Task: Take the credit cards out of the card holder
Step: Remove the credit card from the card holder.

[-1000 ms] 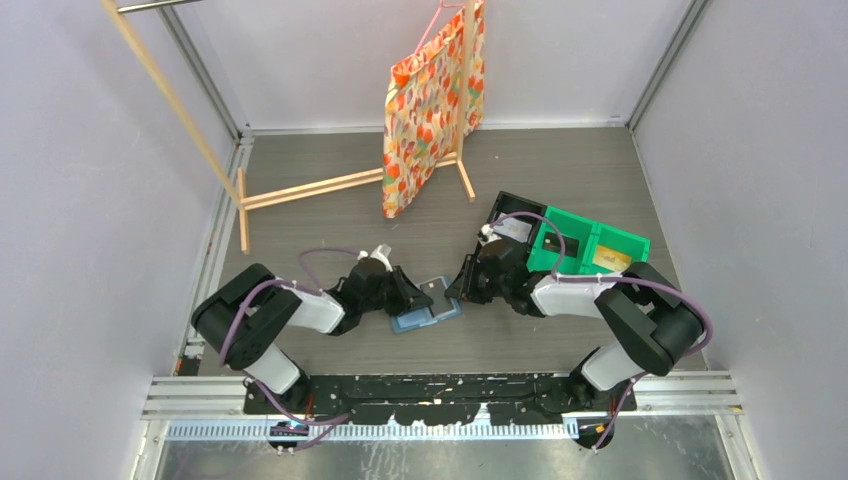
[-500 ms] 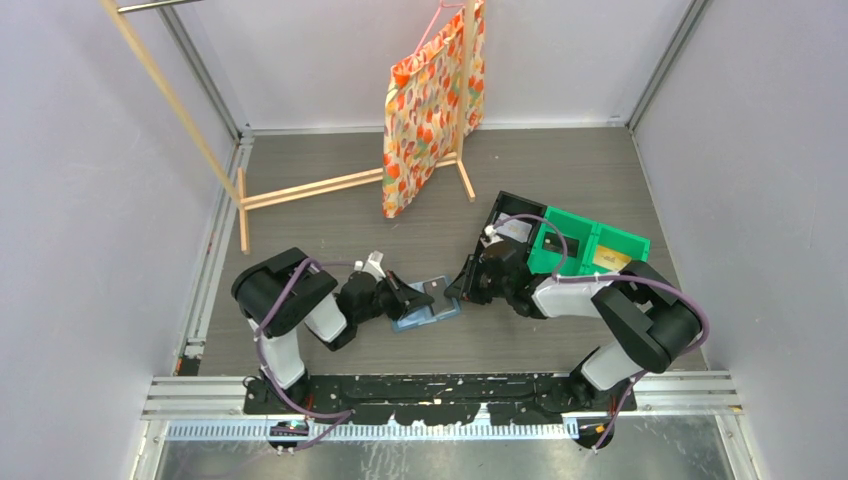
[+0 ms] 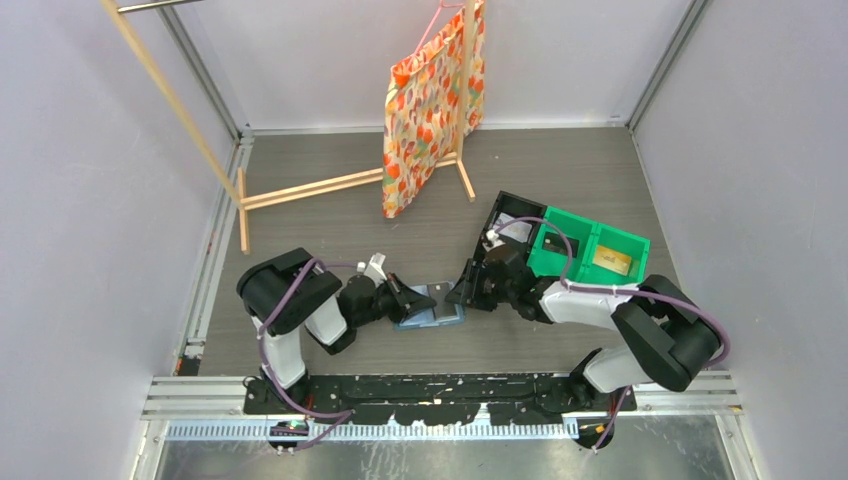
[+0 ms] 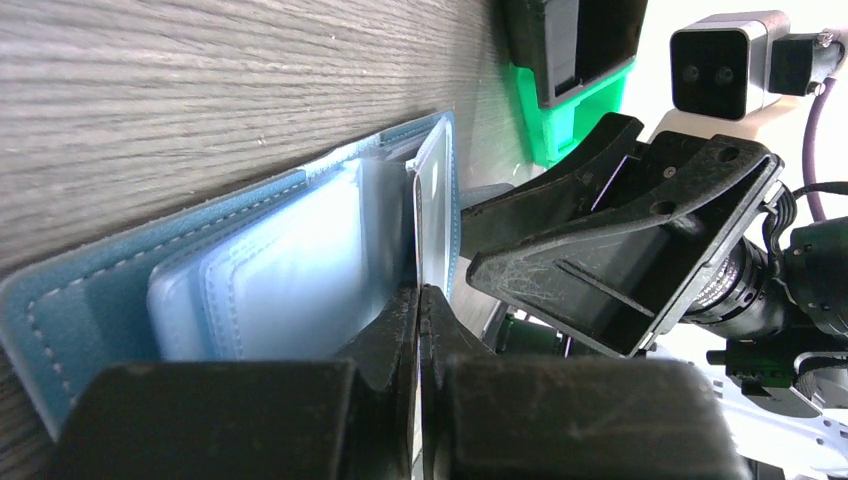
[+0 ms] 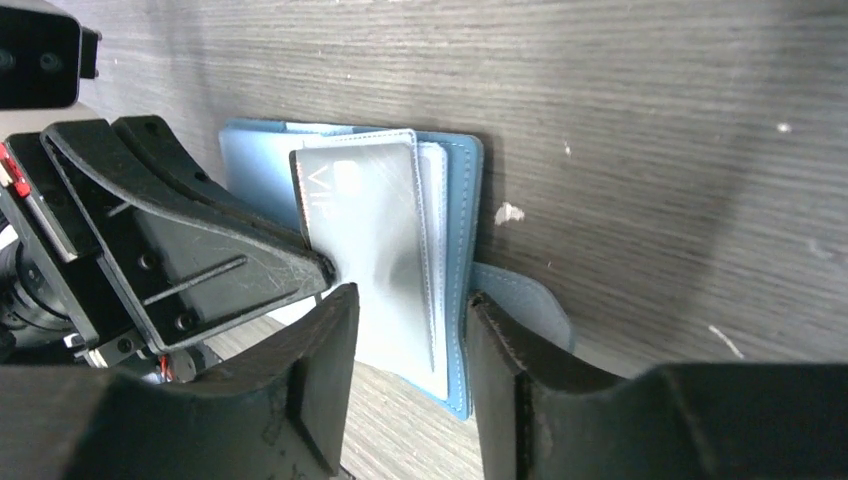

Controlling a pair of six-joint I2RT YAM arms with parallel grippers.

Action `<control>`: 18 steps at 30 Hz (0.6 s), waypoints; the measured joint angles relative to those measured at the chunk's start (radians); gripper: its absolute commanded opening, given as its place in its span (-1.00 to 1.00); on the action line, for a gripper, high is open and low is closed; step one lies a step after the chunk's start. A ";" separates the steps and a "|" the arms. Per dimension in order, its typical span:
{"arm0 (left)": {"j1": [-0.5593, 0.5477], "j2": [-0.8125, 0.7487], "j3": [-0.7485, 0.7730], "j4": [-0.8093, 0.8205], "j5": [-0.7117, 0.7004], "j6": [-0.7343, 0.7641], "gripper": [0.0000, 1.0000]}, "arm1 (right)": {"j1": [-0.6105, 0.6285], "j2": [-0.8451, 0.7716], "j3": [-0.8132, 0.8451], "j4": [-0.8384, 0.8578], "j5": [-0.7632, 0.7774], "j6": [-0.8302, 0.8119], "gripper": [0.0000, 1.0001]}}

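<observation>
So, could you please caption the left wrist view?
Left tool pinching an upright sleeve leaf of the open blue card holder, right tool opposite.

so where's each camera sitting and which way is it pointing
Top external: above and behind the bases, looking down at the table; both arms show, card holder between them.
Left wrist: faces the right arm; left gripper shut on a card holder leaf.
Right wrist: faces the left arm; right gripper open astride the card holder.
Shared: both wrist views show the card holder and the other gripper.
</observation>
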 measured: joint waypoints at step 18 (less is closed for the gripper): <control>0.000 -0.021 -0.030 0.058 0.082 0.005 -0.99 | -0.011 -0.228 -0.063 -0.054 -0.051 0.059 0.04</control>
